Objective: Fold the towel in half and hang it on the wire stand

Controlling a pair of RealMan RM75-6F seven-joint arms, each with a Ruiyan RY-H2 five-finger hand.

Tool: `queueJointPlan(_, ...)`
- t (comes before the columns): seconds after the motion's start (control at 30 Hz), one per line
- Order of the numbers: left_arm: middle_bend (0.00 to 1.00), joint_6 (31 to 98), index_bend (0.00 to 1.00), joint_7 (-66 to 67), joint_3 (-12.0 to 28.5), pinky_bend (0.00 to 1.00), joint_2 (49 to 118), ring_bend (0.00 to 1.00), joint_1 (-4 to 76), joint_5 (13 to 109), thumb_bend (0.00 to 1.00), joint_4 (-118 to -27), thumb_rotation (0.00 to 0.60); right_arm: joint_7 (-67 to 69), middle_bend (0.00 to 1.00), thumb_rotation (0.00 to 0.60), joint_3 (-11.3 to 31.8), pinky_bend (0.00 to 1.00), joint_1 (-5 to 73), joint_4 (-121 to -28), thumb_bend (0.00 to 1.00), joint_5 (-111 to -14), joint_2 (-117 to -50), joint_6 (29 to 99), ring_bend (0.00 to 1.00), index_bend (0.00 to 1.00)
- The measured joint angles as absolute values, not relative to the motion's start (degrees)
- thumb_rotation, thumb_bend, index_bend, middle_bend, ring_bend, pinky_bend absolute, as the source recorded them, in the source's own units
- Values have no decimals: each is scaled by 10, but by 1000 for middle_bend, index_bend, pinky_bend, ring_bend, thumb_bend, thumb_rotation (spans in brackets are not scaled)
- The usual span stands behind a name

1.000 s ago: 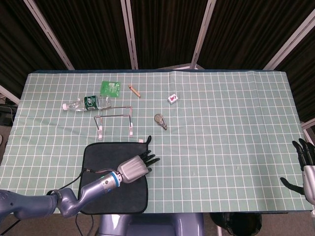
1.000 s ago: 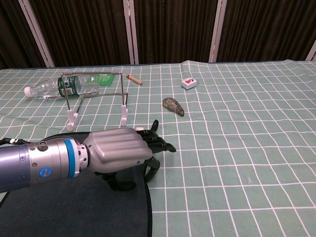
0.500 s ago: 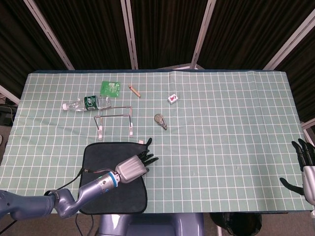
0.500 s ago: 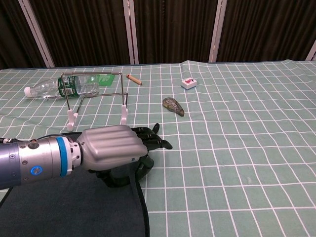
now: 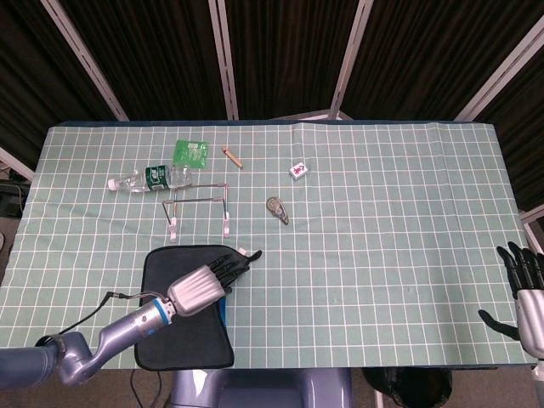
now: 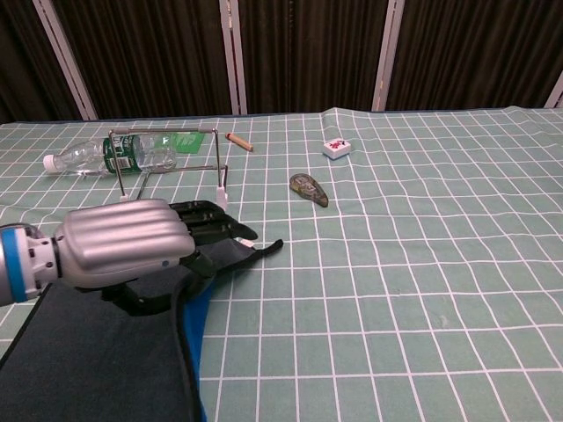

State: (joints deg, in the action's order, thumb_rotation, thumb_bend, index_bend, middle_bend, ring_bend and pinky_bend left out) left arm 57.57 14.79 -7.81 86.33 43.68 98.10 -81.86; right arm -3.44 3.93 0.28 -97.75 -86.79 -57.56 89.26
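- Head view: the dark towel [image 5: 183,331] lies at the table's [image 5: 382,212] near edge, toward 7 o'clock from the table's middle; its right edge is lifted and turned leftward, showing a strip of blue underside; the left hand [image 5: 204,285] grasps that raised edge, its dark fingers [image 5: 234,263] pointing toward 2 o'clock; the wire stand [image 5: 199,208] stands upright just past the towel at 12 o'clock, apart from it; a plastic bottle [image 5: 149,178] lies on its side at 10 o'clock of the stand, a green packet [image 5: 191,153] beyond it; the right hand [image 5: 523,289] hangs off the table's right edge at 4 o'clock, fingers spread, holding nothing.
- Chest view: the left hand [image 6: 132,246] holds the towel's [image 6: 97,360] folded-up edge, blue showing beneath; the wire stand [image 6: 171,171] is directly behind the hand; a small oval object [image 6: 309,189] lies at 2 o'clock of the hand; the right hand is out of this view.
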Motion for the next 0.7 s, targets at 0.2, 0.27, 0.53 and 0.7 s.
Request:
queueJointPlan(0.2,0,640,755,92,-123,0,840,0,409,1043,519,-774,600,-43,0,600,38,0,3,-980,0,-869,-578,893,0,0)
queueJointPlan(0.27,0,652,755,82,-134,0,832,0,400,1053,521,-760,600,-44,0,600,38,0,3,-980,0,-870,-579,893,0,0)
queueJointPlan(0.53,0,673,760,61,-155,0,819,0,375,1067,521,-717,600,-52,0,600,36,0,3,-982,0,-872,-582,892,0,0)
queueJointPlan(0.7,0,685,761,48,-163,0,821,0,359,1074,520,-698,600,-53,0,600,36,0,3,-982,0,-873,-582,895,0,0)
